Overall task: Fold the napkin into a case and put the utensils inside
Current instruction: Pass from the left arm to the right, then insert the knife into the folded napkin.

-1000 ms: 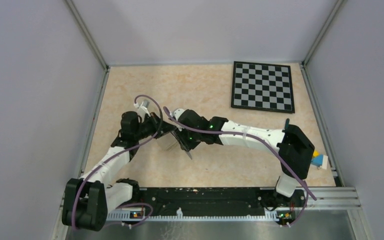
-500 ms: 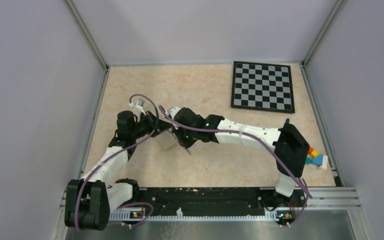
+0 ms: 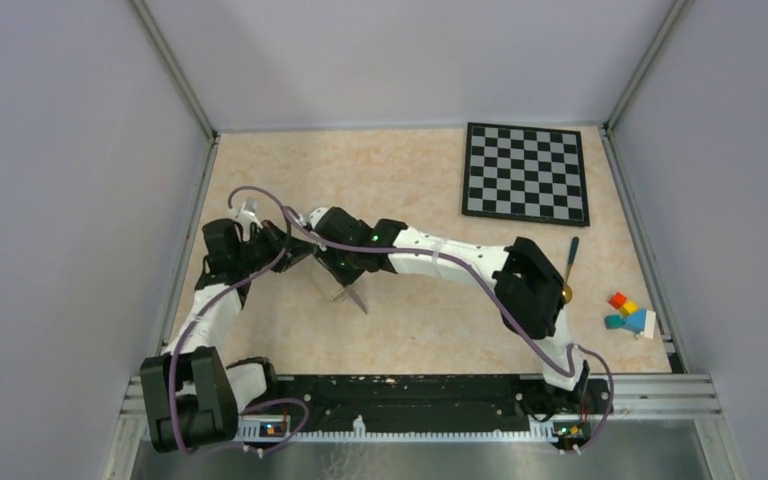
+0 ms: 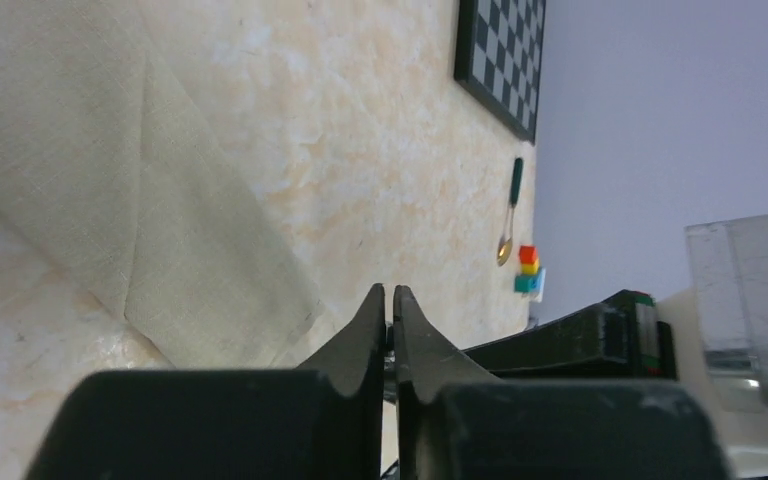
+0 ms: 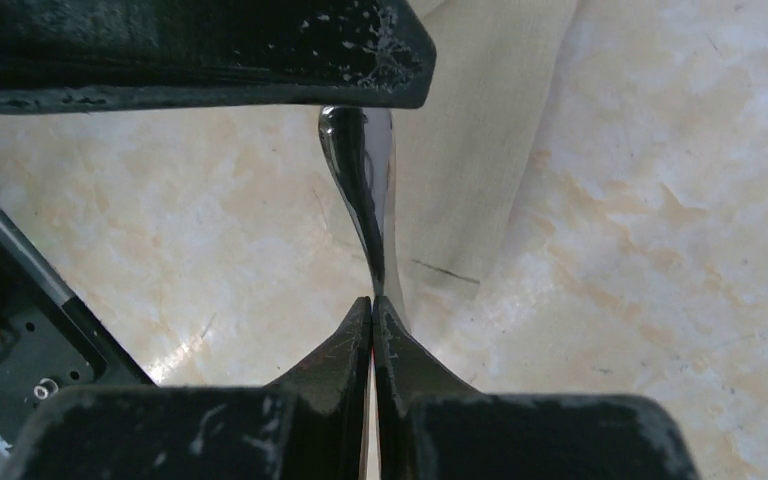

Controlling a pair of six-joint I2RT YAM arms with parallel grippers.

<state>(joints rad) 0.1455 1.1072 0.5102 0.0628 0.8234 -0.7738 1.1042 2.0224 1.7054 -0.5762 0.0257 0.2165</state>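
Observation:
My right gripper (image 3: 338, 272) (image 5: 372, 300) is shut on the silver knife (image 5: 358, 170), which sticks out past its fingertips; the knife's end shows in the top view (image 3: 355, 298). My left gripper (image 3: 282, 243) (image 4: 390, 292) is shut just beside it, with nothing seen between its tips. The beige napkin (image 4: 110, 190) (image 5: 470, 140) lies folded flat on the table under both grippers; in the top view it blends with the tabletop. The spoon (image 3: 569, 265) (image 4: 510, 205), gold bowl and dark handle, lies at the right, apart from both grippers.
A black-and-white checkered board (image 3: 526, 172) lies at the back right. Small coloured blocks (image 3: 628, 312) sit near the right wall, beside the spoon. The right arm's elbow (image 3: 530, 285) hangs over the table's right half. Grey walls close in three sides.
Both grippers have moved left together, the knife still in the right one. The right arm's elbow swung left, uncovering the spoon and the blocks.

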